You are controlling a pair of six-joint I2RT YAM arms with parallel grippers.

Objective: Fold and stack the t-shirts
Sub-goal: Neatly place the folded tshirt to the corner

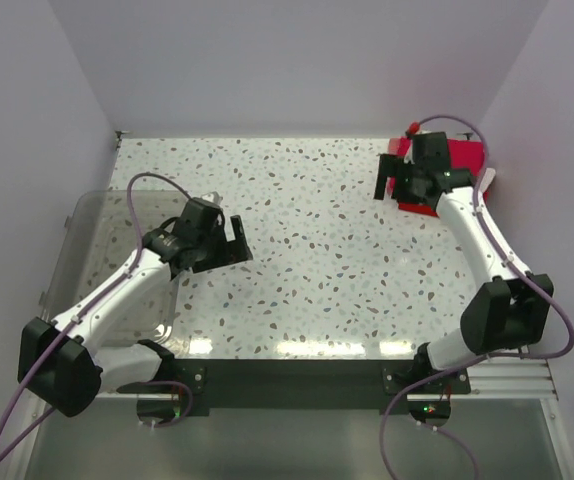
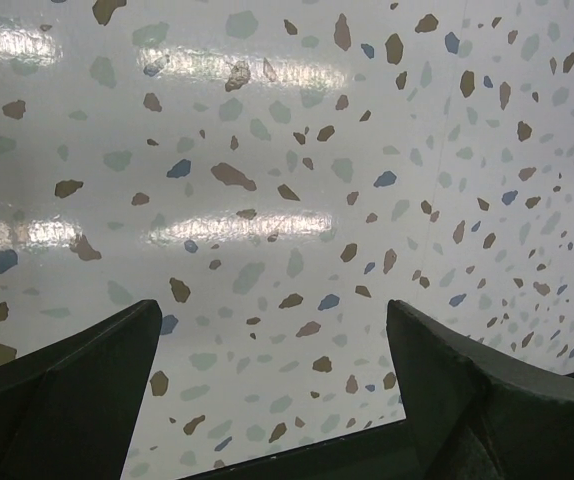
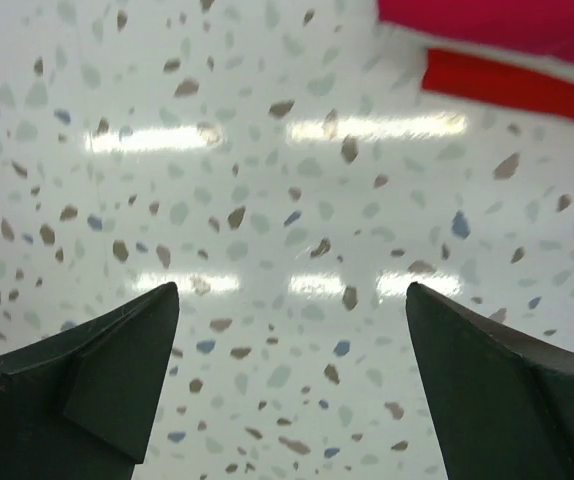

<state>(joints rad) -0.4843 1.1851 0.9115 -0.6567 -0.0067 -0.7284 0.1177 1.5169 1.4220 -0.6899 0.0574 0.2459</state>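
Observation:
A stack of folded t-shirts (image 1: pixel 464 157) lies at the table's back right corner, red on top, partly hidden under my right arm. In the right wrist view its edge shows at the upper right: a crimson layer (image 3: pixel 497 20) over a red one (image 3: pixel 507 85), with a pale strip between them. My right gripper (image 1: pixel 385 180) (image 3: pixel 292 288) hangs open just left of the stack, with only bare tabletop between its fingers. My left gripper (image 1: pixel 235 240) (image 2: pixel 272 305) is open too, over the speckled table at the left, holding nothing.
A clear plastic bin (image 1: pixel 92 235) stands at the table's left side, under and behind my left arm. The walls close in at the back and on both sides. The speckled tabletop (image 1: pixel 317 240) lies between the two grippers.

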